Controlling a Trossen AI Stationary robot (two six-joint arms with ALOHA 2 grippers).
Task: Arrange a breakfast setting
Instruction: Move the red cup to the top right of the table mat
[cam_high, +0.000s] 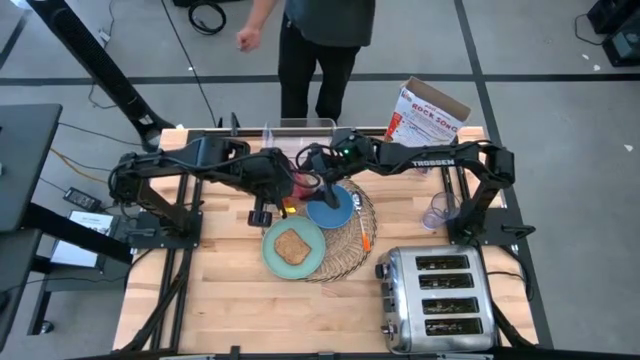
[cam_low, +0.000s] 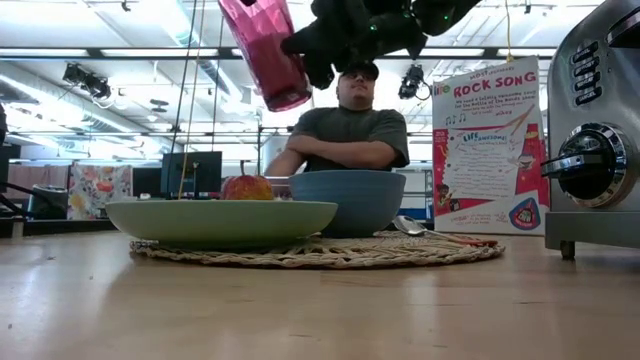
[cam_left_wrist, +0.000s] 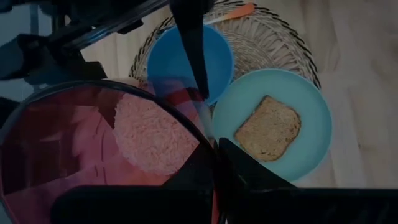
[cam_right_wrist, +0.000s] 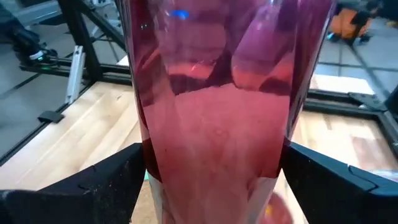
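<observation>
red translucent cup, mint-green plate, blue bowl, red-yellow apple, tan woven placemat

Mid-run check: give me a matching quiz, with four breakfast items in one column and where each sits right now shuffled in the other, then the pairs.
1. toast slice
2. blue bowl
3. red cup
4. orange-handled utensil

A. lifted above the table
B. lying on the placemat, at its toaster side
C. on the mint-green plate
D. on the placemat, beside the plate

Pairs: 1-C; 2-D; 3-A; 4-B
</observation>
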